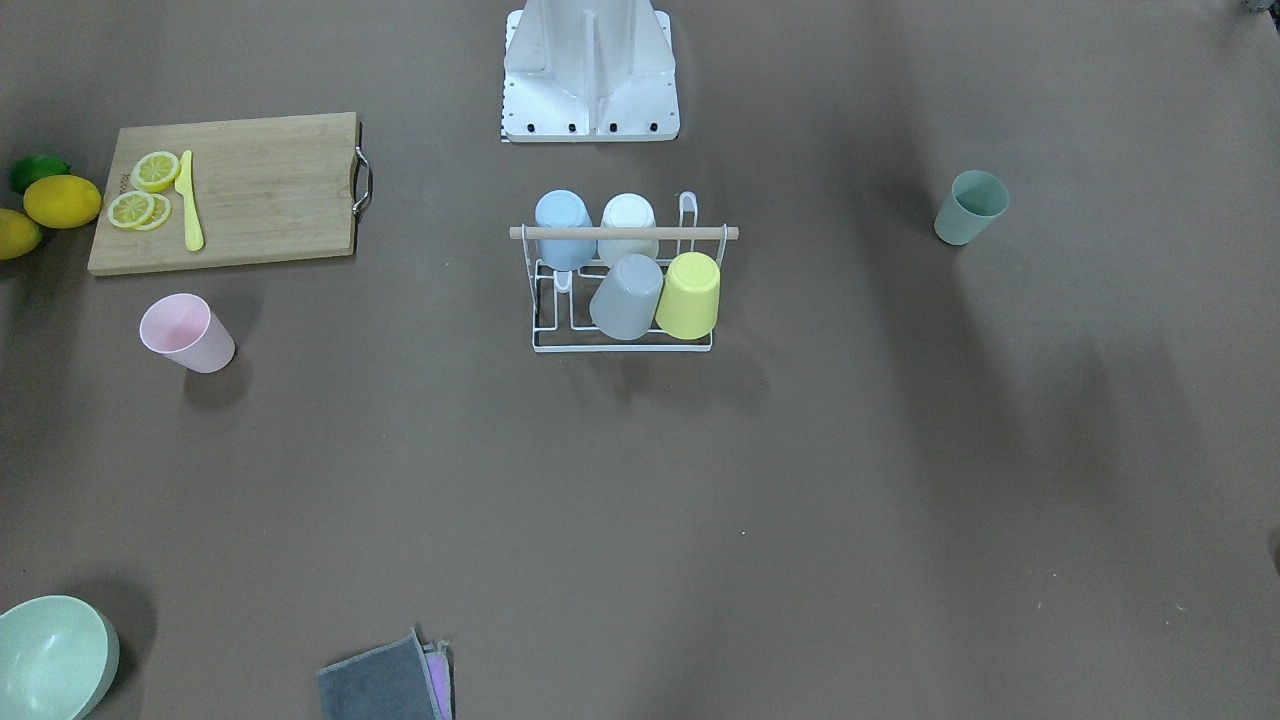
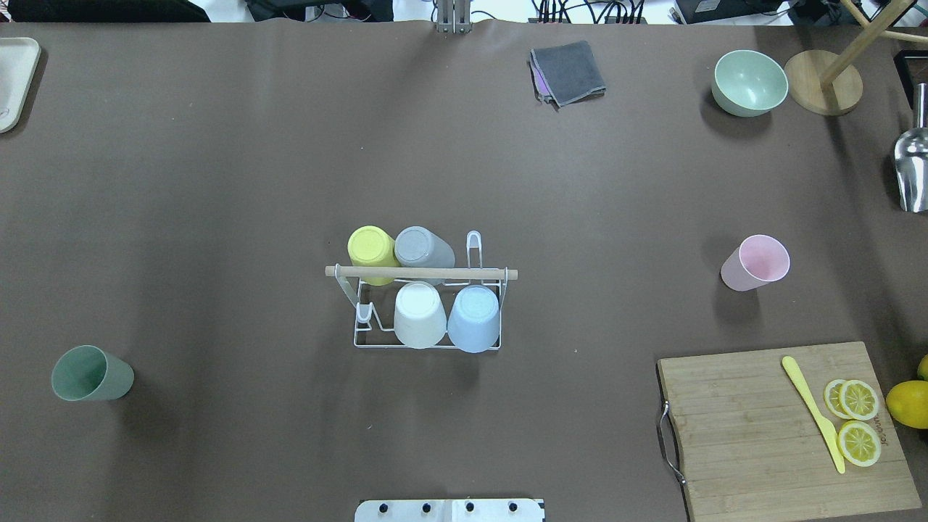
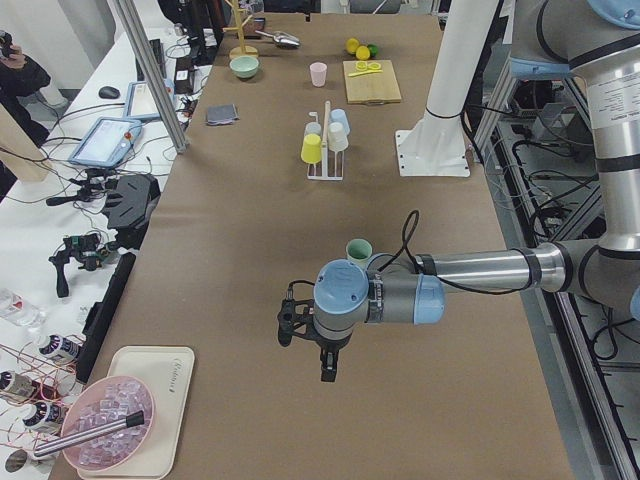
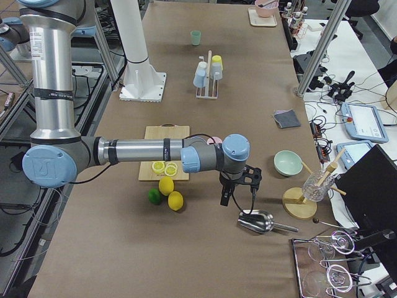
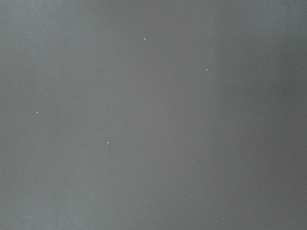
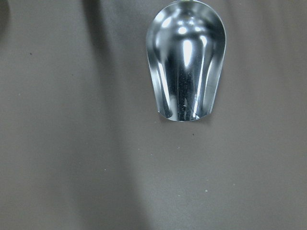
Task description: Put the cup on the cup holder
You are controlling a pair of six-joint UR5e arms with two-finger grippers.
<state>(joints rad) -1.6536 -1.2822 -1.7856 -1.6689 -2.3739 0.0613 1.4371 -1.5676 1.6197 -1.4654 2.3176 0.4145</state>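
Well, cup holder (image 2: 423, 273) is seen mid-worktop, two prongs (image 2: 473, 243) free; green cup (image 2: 90, 373) by the left edge should be gripped, inverted, lowered straight. Left claw (image 3: 327, 368), right claw (image 4: 225, 198): both wide open.

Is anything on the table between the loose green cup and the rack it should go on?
Nothing visible does: only bare table lies between the green cup and the cup holder. Two prongs on the cup holder look free.
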